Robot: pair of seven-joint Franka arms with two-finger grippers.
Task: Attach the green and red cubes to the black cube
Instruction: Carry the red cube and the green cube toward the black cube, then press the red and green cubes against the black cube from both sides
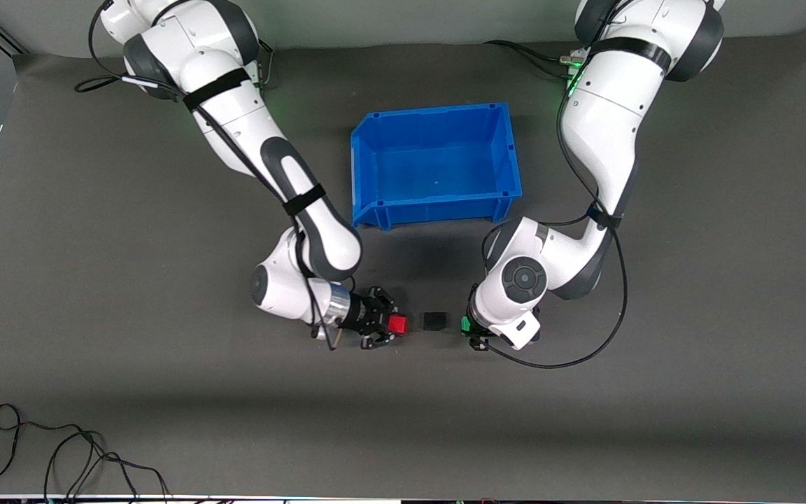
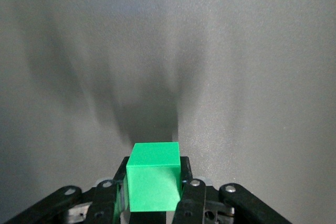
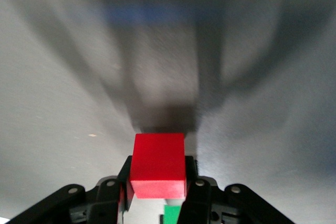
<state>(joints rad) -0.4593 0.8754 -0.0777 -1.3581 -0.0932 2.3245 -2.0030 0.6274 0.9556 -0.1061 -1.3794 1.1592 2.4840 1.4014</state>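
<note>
Flanking the black cube (image 1: 435, 320), jaws grip red cube (image 1: 397, 324) and green cube (image 2: 154, 177).

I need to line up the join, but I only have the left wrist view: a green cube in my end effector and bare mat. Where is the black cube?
Observer: The black cube sits on the mat between the two end effectors, apart from both.
Operator: Is the other arm ready?
Observer: Yes, the right end effector is shut on the red cube, beside the black cube toward the right arm's end.
Operator: Anything else nearby?
Observer: Only the blue bin, farther from the front camera than the black cube.
Operator: And my green cube?
Observer: The left end effector holds it, beside the black cube.
</note>
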